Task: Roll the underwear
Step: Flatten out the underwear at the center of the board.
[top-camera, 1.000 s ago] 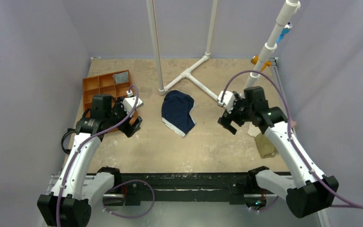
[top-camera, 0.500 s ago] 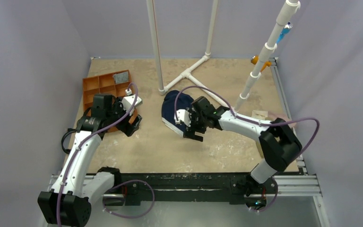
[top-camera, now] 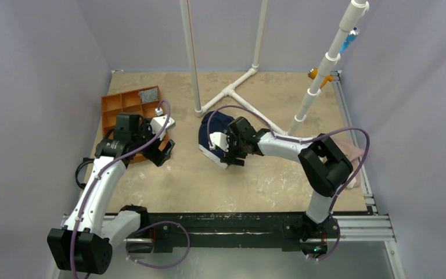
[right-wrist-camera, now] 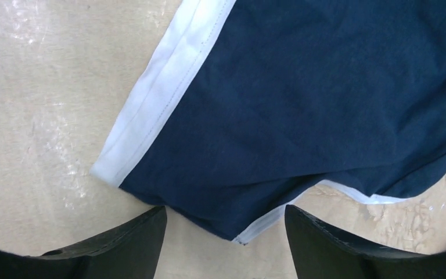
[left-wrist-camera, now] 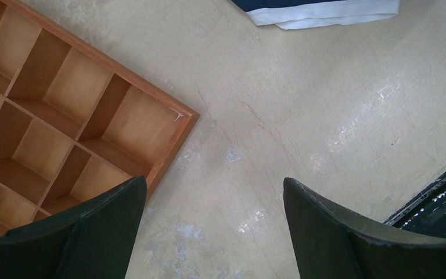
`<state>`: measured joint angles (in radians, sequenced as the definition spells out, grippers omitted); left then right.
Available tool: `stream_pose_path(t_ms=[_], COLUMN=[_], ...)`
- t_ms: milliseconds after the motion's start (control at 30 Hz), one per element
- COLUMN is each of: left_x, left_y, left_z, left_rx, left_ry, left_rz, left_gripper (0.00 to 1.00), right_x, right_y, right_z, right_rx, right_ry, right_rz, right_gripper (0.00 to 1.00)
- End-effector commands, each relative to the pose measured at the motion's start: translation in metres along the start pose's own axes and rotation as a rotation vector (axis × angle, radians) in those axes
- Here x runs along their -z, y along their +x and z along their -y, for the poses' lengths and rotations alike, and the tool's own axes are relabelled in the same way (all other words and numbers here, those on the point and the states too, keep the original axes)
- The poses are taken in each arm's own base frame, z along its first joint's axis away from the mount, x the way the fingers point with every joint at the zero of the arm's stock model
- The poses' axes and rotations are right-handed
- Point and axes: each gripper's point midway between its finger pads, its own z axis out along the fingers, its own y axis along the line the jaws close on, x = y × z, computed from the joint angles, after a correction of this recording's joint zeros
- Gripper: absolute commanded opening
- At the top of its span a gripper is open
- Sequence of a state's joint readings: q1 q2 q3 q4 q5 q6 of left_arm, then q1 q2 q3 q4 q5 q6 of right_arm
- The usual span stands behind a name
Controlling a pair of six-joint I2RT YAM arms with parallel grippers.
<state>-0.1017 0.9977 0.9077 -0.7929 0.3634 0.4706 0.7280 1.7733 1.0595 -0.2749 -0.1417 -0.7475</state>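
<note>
Tan, scuffed tabletop [top-camera: 255,180] fills the floor of a grey-walled booth, with a white pipe stand [top-camera: 232,93] rising at the back.

At the far left sits an orange divided tray [top-camera: 122,104]; one of its back compartments holds a small grey item [top-camera: 148,94], and the compartments seen from the left wrist are bare. The left gripper [left-wrist-camera: 212,186] hangs over the table just off the tray's near corner, jaws spread wide with nothing between them but tabletop.

At the centre lies the underwear [right-wrist-camera: 325,87], navy with a white band, spread flat on the table, apparently doubled over on itself, and well apart from the tray. The right gripper [right-wrist-camera: 225,212] has its arm stretched across from the right and hovers over the garment's near edge. Its jaws stand apart, one on either side of the corner where the white-trimmed hem ends, and they have not pinched the cloth. Further right, a pale pink cloth [top-camera: 354,152] lies by the table's edge.

By my reading, the rolling has not begun: no turn of fabric shows anywhere. What remains is nearly everything: take hold of that edge, turn it over, and wind the garment into a roll.
</note>
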Motion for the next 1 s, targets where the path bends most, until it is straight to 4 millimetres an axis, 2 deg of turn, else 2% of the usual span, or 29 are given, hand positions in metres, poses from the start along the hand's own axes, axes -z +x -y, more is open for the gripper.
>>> stream_pose_path(t_ms=[0,167,233,367,500,633,833,967], left_x=[0.004,0.003,0.002,0.001,0.002,0.000,-0.007,-0.025], left_y=[-0.019,-0.017,-0.016,-0.017,-0.025,-0.039,-0.057,-0.078], left_z=[-0.002,0.001,0.004,0.016,0.037,0.055,0.085,0.084], left_rx=[-0.017,-0.021,-0.026,-0.038,-0.078,-0.150,-0.282,-0.350], left_ry=[0.000,0.016,0.029,0.095,0.202,0.269,0.352,0.306], left_rz=[0.059,0.056,0.058,0.080,0.125,0.188,0.238,0.285], left_gripper=[0.87,0.87,0.86,0.86,0.86,0.86,0.86,0.86], right_x=[-0.008,-0.007,0.000,0.018,0.044,0.063,0.075,0.084], right_y=[-0.006,-0.004,-0.005,-0.019,-0.054,-0.084,-0.111,-0.117], right_z=[0.011,0.000,-0.005,-0.019,-0.026,-0.021,-0.005,0.008], right_rx=[0.034,0.011,-0.003,-0.070,-0.155,-0.241,-0.355,-0.396], right_ry=[0.018,-0.050,-0.073,-0.157,-0.250,-0.296,-0.394,-0.443], right_rz=[0.005,-0.014,-0.017,0.014,0.101,0.147,0.169,0.196], right_gripper=[0.69,0.38,0.26,0.01,0.00,0.00,0.00,0.00])
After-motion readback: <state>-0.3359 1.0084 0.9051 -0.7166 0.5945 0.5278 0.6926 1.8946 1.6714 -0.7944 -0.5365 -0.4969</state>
